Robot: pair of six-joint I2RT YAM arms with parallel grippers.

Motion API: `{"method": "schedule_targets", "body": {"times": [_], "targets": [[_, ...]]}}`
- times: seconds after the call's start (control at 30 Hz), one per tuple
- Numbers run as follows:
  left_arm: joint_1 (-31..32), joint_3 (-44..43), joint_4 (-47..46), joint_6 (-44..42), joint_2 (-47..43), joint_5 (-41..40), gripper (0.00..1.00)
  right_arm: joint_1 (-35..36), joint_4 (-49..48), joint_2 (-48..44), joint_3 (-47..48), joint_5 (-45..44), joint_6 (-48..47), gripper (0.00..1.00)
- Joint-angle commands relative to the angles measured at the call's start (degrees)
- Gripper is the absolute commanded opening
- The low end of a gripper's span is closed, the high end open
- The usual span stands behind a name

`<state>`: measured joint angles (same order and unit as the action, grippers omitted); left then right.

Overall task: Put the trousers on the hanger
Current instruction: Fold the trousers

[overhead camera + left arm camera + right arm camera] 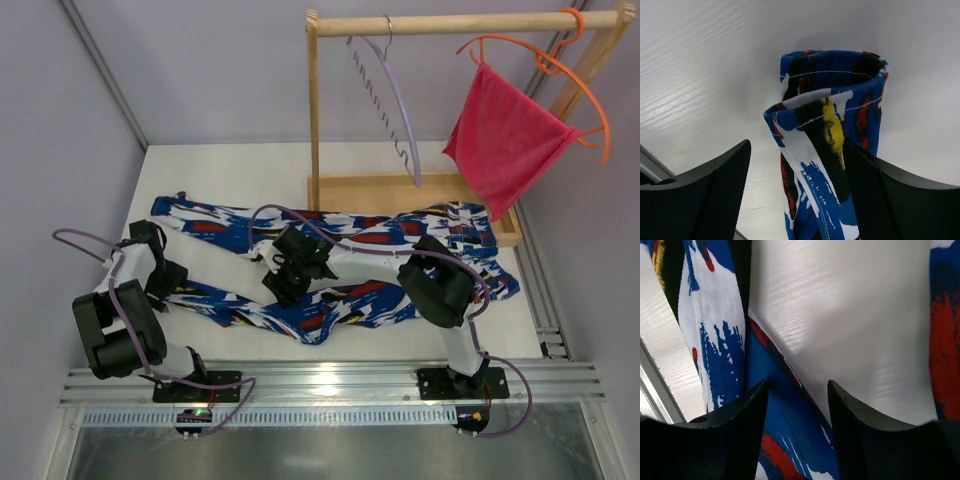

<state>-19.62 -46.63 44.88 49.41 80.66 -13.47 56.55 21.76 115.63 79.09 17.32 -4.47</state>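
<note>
Trousers [330, 270] lying spread across table [230, 170]; hanger [395, 110] hanging from rail [450, 22] behind.

Left wrist: left gripper [798, 145] standing open, cuff [832, 75] lying between fingers.

Right wrist: right gripper [797, 385] gaping over leg fabric.

Handling: soft, light, likely sagging limply; waistband [478, 228] looking the best hold.

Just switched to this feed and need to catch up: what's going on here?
Both arms are bent over the trousers, which lie spread flat on the table. The left tool sits open at one leg cuff. The right tool is open over the fabric near the middle. Neither is closed on the cloth. The hanger hangs bare on the wooden rack behind, so nothing is on it yet.
</note>
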Motion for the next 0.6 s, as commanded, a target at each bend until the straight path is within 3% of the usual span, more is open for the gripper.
{"method": "schedule_targets", "body": {"times": [0.0, 0.1, 0.13, 0.2, 0.23, 0.3, 0.57], "targets": [[-0.6, -0.3, -3.7, -2.6, 2.6, 1.0, 0.72, 0.1, 2.7, 2.0, 2.1, 2.6, -3.0, 0.54], [-0.7, 0.2, -5.1, -3.8, 4.5, 0.6, 0.59, 0.1, 0.7, 1.9, 0.5, 1.9, -2.3, 0.45], [-0.8, -0.4, -5.2, -4.1, 5.1, 0.5, 0.34, 0.1, -0.8, 1.4, -0.1, 1.3, -1.9, 0.33], [-0.9, -2.0, -4.5, -4.9, 5.1, 0.0, 0.11, 0.1, -2.2, -0.9, -2.1, 0.3, -1.1, 0.21], [-0.9, -2.6, -4.1, -5.2, 4.3, -0.4, 0.06, 0.1, -4.0, -1.9, -3.4, 0.0, -0.5, 0.12], [-0.9, -4.4, -2.9, -5.3, 3.2, -1.0, 0.0, 0.1, -5.6, -4.7, -4.4, -2.2, 0.1, 0.04], [-0.9, -14.9, 3.5, -8.0, -2.4, -1.7, 0.0, -0.8, -10.9, -9.9, -5.0, -16.1, 6.0, 0.04]]}}
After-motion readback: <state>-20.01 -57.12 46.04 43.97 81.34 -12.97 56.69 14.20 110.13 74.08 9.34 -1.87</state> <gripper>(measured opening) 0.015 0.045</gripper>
